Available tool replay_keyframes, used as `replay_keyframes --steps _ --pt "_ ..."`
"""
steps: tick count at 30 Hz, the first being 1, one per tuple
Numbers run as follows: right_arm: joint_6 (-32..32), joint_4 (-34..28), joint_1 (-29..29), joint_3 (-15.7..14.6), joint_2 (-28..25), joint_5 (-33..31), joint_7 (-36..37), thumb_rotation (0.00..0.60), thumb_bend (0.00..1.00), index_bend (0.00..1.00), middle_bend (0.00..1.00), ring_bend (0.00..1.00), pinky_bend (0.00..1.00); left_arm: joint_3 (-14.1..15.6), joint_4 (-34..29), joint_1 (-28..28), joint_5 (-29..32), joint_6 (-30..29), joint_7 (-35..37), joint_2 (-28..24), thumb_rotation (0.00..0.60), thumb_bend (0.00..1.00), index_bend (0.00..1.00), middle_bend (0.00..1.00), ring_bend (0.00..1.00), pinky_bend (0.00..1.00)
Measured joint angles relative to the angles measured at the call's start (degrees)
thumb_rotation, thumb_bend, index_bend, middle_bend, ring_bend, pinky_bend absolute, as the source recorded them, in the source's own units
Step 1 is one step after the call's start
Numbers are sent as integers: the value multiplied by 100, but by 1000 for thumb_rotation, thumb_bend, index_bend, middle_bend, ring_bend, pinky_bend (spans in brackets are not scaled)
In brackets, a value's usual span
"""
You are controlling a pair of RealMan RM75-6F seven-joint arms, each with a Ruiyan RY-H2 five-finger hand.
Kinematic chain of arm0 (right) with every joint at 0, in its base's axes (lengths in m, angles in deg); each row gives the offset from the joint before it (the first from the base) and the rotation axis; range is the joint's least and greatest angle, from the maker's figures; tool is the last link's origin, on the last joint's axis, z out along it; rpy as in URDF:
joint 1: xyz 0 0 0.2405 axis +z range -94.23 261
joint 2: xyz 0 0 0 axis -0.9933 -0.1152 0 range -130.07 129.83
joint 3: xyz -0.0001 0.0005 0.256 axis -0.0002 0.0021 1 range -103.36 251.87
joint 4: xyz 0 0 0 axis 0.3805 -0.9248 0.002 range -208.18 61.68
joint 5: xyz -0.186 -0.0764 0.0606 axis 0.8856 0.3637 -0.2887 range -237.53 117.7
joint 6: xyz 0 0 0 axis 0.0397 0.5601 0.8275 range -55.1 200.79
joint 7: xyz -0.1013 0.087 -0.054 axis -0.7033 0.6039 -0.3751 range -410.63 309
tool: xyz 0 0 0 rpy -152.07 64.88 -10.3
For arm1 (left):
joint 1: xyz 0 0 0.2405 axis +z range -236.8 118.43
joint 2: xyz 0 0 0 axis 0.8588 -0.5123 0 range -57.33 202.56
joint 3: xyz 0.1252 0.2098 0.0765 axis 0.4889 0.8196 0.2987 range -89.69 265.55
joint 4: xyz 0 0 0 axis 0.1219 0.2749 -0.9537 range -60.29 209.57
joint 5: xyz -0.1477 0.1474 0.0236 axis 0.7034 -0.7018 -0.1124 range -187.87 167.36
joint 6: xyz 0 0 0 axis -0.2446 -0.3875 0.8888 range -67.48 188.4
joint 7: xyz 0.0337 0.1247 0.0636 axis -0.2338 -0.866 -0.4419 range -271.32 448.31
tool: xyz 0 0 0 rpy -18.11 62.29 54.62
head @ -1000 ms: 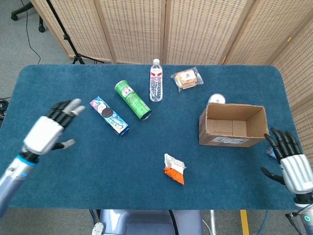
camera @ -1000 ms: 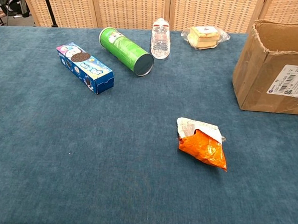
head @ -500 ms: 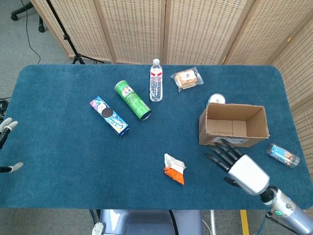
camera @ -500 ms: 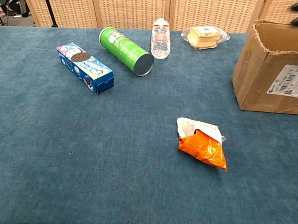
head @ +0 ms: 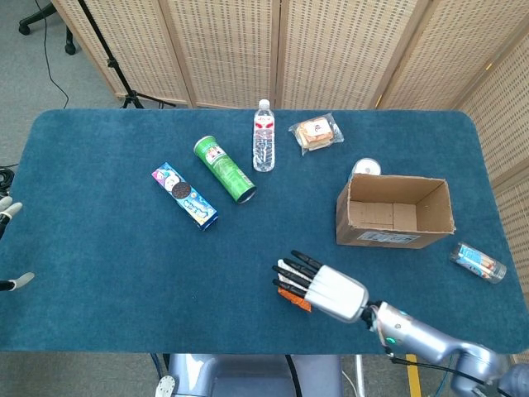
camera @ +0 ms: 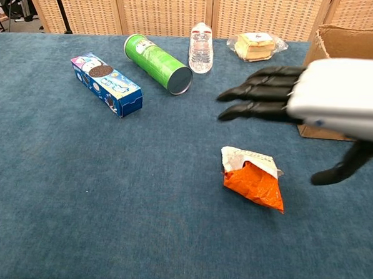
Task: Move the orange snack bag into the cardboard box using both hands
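Note:
The orange snack bag [camera: 253,183] lies flat on the blue table, its torn white top pointing toward the far side. In the head view only a sliver of the bag [head: 292,297] shows under my right hand [head: 321,287]. That hand [camera: 314,96] hovers above the bag with its fingers stretched out and apart, holding nothing. The cardboard box [head: 388,238] stands open-topped to the right of the bag; in the chest view the hand covers most of the box [camera: 342,34]. Only the fingertips of my left hand [head: 7,208] show at the table's far left edge, spread and empty.
A green can [head: 224,169], a blue cookie box [head: 184,195], a water bottle [head: 263,136] and a wrapped sandwich [head: 316,132] lie across the far half. A small tube [head: 478,261] lies right of the box, and a white round object [head: 367,168] sits behind it.
My right hand has swept left from the table's right edge to above the snack bag. The left hand has moved to the left edge. The bag has not moved.

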Motion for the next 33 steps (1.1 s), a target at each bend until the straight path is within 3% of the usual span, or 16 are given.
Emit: replay_keyframes --steps 5,9,20,25,28,33 --pt "1014 -170 360 252 447 -976 -917 600 0 0 0 0 33 -80 14 12 12 144 18 -9 600 0 0 0 0 0" --pt "1415 -229 521 380 638 -1564 -1545 600 0 0 0 0 34 -115 19 26 -10 202 38 -14 600 0 0 0 0 0" --pt "1836 -197 747 401 888 -3106 -3260 600 0 0 0 0 44 -200 50 55 -115 360 177 -53 600 0 0 0 0 0" --pt "1794 -75 877 271 1050 -3630 -3714 600 8 46 21 3 150 -232 58 79 -141 374 217 -62 600 0 0 0 0 0" --pt "1682 9 952 175 1157 -3778 -3825 600 116 228 155 93 271 -250 62 83 -148 400 231 -61 600 0 0 0 0 0" --pt "1411 176 959 74 1305 -3464 -3538 600 511 486 430 346 552 -279 65 83 -170 460 233 -60 600 0 0 0 0 0"
